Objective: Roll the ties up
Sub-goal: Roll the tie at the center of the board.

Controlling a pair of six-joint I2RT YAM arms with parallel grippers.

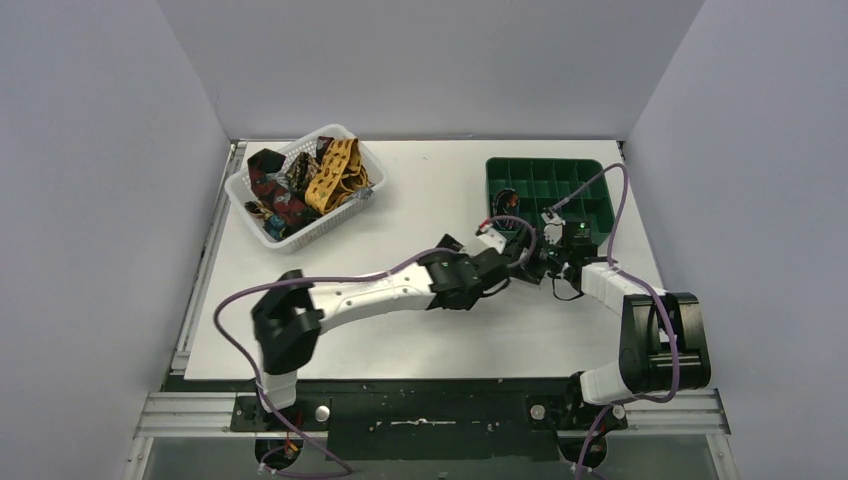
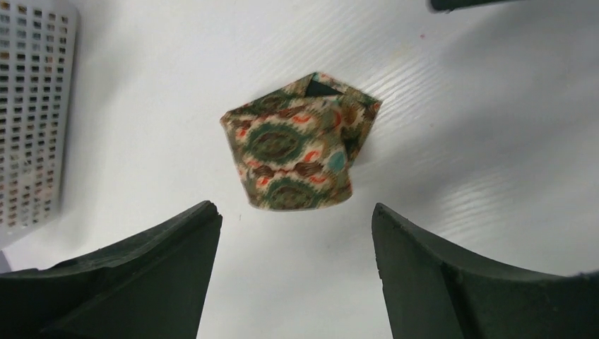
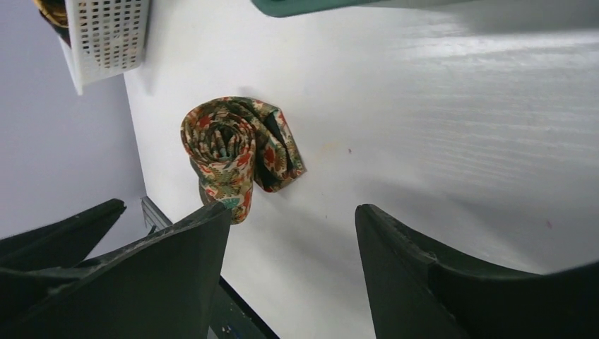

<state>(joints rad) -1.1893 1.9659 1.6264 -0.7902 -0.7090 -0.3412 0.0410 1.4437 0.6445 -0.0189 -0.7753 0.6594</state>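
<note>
A brown-orange multicolour tie [image 3: 236, 152] lay wound in a tight coil on its side on the table [image 1: 420, 340], right of the middle, with its spiral end showing. A dark red tie [image 1: 275, 185] and a mustard yellow tie [image 1: 335, 175] lay tangled and unrolled in the basket [image 1: 300, 150] by the far left corner.

No legible text, label or number anywhere, perhaps too small to show.
</note>
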